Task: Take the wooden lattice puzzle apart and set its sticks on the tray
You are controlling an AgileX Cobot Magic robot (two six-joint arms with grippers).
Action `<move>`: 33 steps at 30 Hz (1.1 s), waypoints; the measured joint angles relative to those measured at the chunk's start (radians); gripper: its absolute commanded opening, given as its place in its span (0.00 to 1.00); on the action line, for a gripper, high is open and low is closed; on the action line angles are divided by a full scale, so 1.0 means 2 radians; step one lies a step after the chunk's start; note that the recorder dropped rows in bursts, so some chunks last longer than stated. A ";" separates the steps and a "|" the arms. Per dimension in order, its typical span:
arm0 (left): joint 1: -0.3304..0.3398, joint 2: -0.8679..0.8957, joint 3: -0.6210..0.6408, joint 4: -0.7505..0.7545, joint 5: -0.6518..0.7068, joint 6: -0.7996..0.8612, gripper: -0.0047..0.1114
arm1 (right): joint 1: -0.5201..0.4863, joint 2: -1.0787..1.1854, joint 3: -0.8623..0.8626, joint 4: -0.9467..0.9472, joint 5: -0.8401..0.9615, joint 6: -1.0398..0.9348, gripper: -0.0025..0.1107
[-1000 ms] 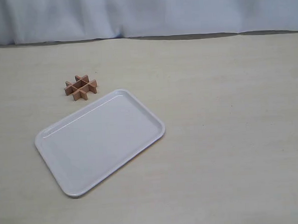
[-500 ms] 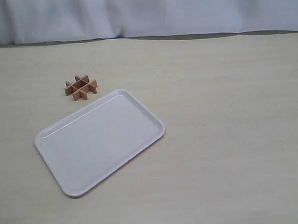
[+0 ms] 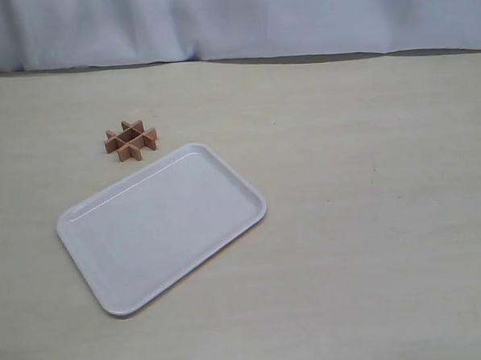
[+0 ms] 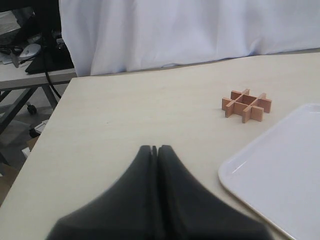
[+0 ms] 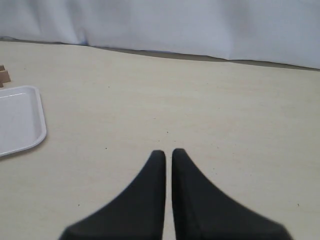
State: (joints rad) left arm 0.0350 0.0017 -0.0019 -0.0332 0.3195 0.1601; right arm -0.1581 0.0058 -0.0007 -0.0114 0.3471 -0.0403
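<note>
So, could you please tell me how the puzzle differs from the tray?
The puzzle is small and reddish-brown; the tray is far larger and white. The puzzle is an open, hash-shaped grid; the tray is one smooth, rimmed sheet, empty. Both lie flat on the table, close but not touching.

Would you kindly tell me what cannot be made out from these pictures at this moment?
- Exterior view: both arms lie outside the frame; the wooden lattice puzzle is too small to show its notches.
- Right wrist view: the frame edge cuts off all but a sliver of the puzzle and most of the tray.
- Left wrist view: the frame edge cuts off part of the tray.
</note>
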 measured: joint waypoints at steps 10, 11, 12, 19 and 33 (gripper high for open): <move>0.000 0.000 0.000 0.119 -0.016 0.013 0.04 | 0.000 0.000 0.000 0.000 0.000 0.000 0.06; 0.000 0.000 0.000 0.136 -0.019 0.014 0.04 | 0.000 0.000 0.000 0.000 0.000 0.000 0.06; 0.000 0.000 0.000 0.180 -0.026 0.014 0.04 | 0.000 0.000 0.000 0.000 0.000 0.000 0.06; 0.000 0.000 0.000 0.265 -0.082 0.014 0.04 | -0.008 0.000 0.000 0.000 0.000 0.000 0.06; 0.000 0.000 0.000 0.058 -0.450 -0.408 0.04 | -0.016 0.000 0.000 0.000 0.000 0.000 0.06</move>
State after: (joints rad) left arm 0.0350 0.0017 -0.0019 0.0820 -0.5795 -0.6562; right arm -0.1895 0.0058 -0.0007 -0.0114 0.3471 -0.0403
